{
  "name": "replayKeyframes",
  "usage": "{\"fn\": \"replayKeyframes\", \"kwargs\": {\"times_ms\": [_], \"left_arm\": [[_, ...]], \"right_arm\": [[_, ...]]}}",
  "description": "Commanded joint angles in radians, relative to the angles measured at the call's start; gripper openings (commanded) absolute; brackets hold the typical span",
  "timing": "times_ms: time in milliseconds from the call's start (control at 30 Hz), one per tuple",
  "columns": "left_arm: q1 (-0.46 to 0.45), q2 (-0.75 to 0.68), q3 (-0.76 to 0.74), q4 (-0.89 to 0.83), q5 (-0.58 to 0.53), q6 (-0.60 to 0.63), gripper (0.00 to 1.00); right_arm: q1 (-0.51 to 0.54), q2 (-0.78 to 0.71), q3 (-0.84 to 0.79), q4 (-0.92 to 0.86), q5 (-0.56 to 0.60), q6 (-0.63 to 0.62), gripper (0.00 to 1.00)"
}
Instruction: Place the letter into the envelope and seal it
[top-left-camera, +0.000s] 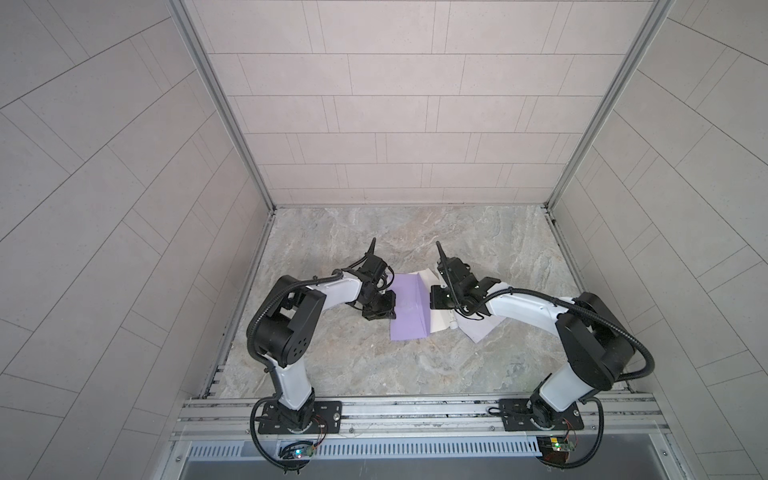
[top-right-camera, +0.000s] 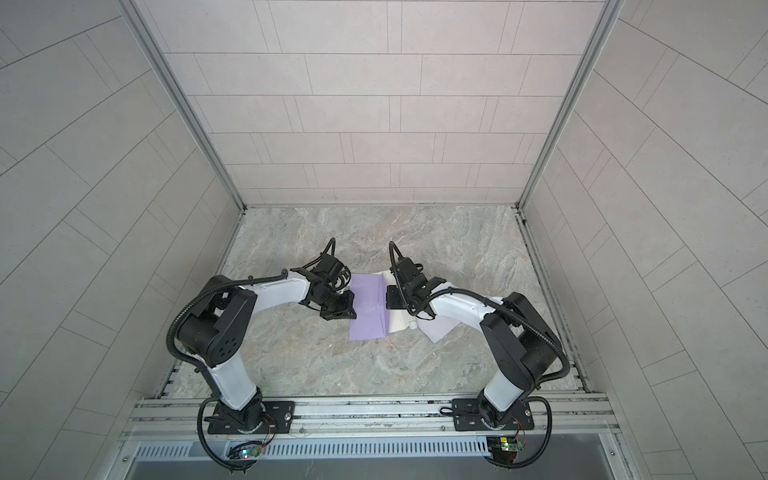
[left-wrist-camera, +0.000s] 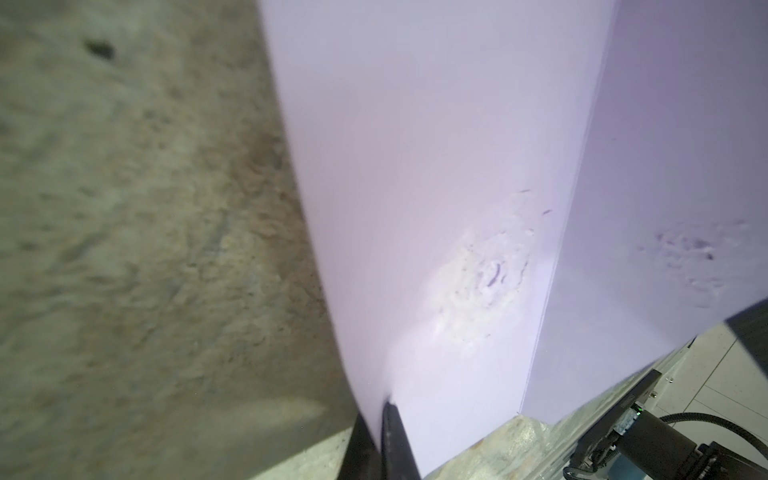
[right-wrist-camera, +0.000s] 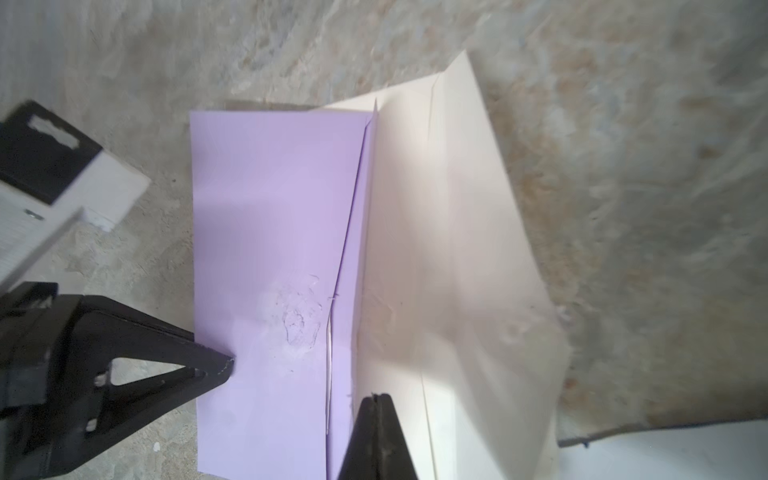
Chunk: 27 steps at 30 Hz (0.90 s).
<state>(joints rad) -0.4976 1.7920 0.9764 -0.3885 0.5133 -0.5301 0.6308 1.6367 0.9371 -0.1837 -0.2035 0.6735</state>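
Note:
A purple envelope lies flat in the middle of the marble table, with a scuffed white patch on its face. A cream letter sticks out from its right-hand side, creased and partly raised. My left gripper is shut on the envelope's left edge, with purple paper running between the fingers. My right gripper is shut. Its tips stand together over the seam where the letter meets the envelope. I see nothing between them.
A pale lavender-white sheet lies under the right arm, right of the letter. Tiled walls close the table in on three sides, and both arm bases stand on the metal rail along the front.

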Motion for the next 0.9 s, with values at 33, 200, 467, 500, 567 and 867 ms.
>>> {"fn": "replayKeyframes", "kwargs": {"times_ms": [33, 200, 467, 500, 567, 867], "left_arm": [[-0.015, 0.030, -0.009, -0.073, -0.061, 0.025, 0.00], [-0.019, 0.031, -0.007, -0.085, -0.061, 0.035, 0.00], [-0.022, 0.032, -0.005, -0.090, -0.065, 0.039, 0.00], [-0.022, 0.032, -0.004, -0.090, -0.065, 0.040, 0.00], [-0.022, 0.032, -0.002, -0.092, -0.065, 0.041, 0.00], [-0.027, 0.030, 0.003, -0.099, -0.061, 0.048, 0.00]], "right_arm": [[0.047, 0.062, 0.076, -0.017, -0.035, -0.024, 0.03], [0.085, 0.163, 0.165, -0.078, -0.039, -0.021, 0.02], [0.089, 0.335, 0.286, -0.215, -0.097, 0.009, 0.00], [0.089, 0.353, 0.290, -0.221, -0.120, 0.013, 0.00], [0.089, 0.373, 0.286, -0.226, -0.142, 0.029, 0.00], [0.083, 0.406, 0.284, -0.227, -0.126, 0.051, 0.00]]}}
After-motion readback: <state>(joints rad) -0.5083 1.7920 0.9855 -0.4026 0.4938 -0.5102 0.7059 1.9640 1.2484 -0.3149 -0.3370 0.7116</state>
